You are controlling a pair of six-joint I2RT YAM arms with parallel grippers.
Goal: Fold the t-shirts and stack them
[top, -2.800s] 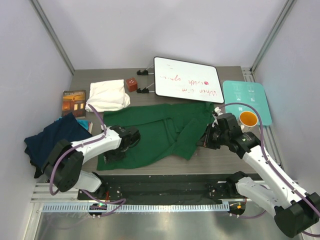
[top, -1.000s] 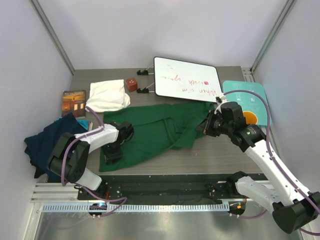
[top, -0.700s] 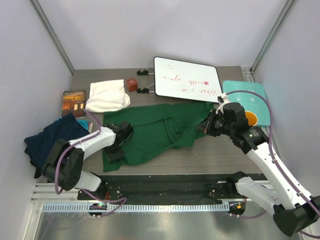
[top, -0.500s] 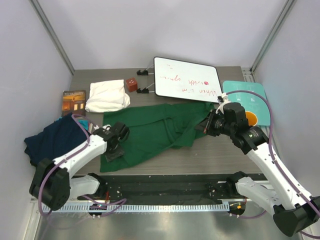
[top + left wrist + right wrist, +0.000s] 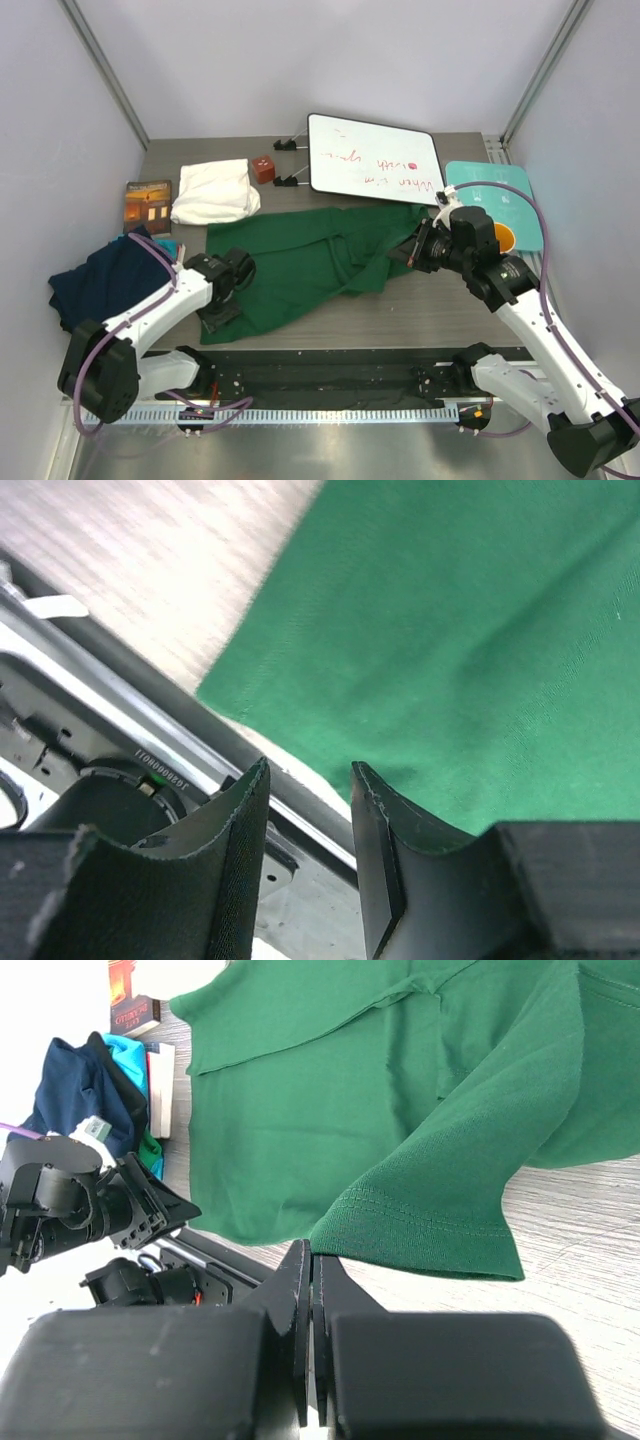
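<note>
Dark green t-shirt (image 5: 310,262) lies spread mid-counter (image 5: 420,312). R jaws shut, look pinched on the sleeve (image 5: 430,1220) hem corner. L jaws apart, empty, over near-left hem corner. Step: fold. Rec: L goes lower, gets hem well betw. jaws before closing; then lift both evenly, cloth taut.

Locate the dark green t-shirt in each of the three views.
Top external: dark green t-shirt spread across the table's middle, between the arms.
Left wrist: dark green t-shirt fills the upper right, beyond the jaws.
Right wrist: dark green t-shirt covers the upper frame.
Shared landmark: left gripper, at the shirt's near left corner.
</note>
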